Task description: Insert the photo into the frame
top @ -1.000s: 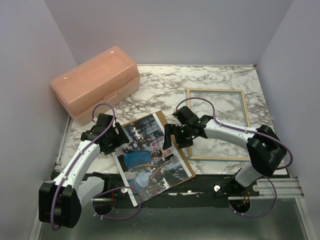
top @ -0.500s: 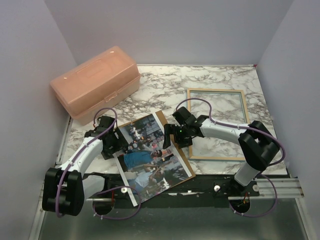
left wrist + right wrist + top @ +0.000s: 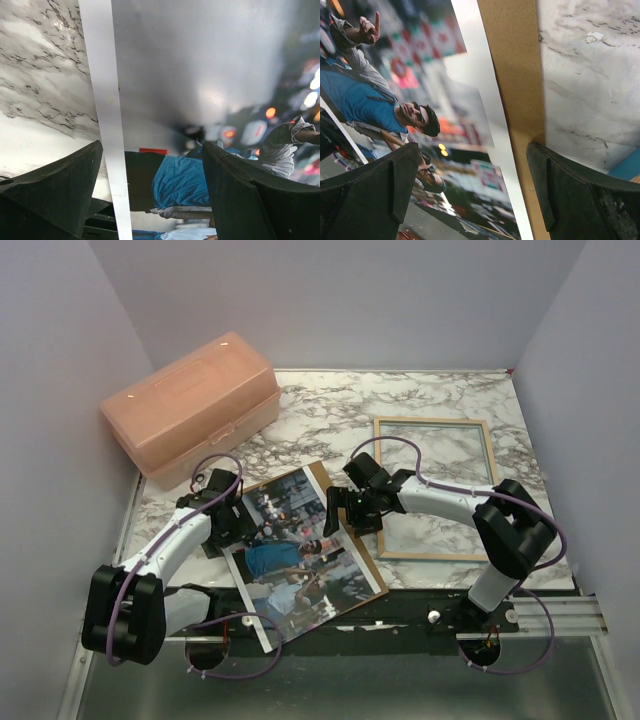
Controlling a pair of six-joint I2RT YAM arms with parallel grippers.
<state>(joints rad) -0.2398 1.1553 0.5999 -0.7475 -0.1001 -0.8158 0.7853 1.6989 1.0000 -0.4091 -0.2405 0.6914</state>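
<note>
1. The photo [image 3: 300, 560] lies on a board [image 3: 512, 100] at the desk's [image 3: 330, 410] near edge; the frame [image 3: 430, 421] sits by the right edge.
2. Left jaws and right jaws, both spread, straddle the photo's side edges.
3. Likely step: grasping. Next, pinch an edge and lift.

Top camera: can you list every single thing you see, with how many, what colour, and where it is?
photo: one, colourful with a white border, near middle, lying on the board
board: one, brown, under the photo, peeking out along its right side
frame: one, pale wood side showing, lying flat on the right
box: one, peach plastic, lid shut, far left corner
table: one, white and grey marble pattern, under everything
arms: two, white and black with purple cables, reaching in from the near edge
left tool: one, black, open, at the photo's left edge
right tool: one, black, open, at the photo's right edge
</note>
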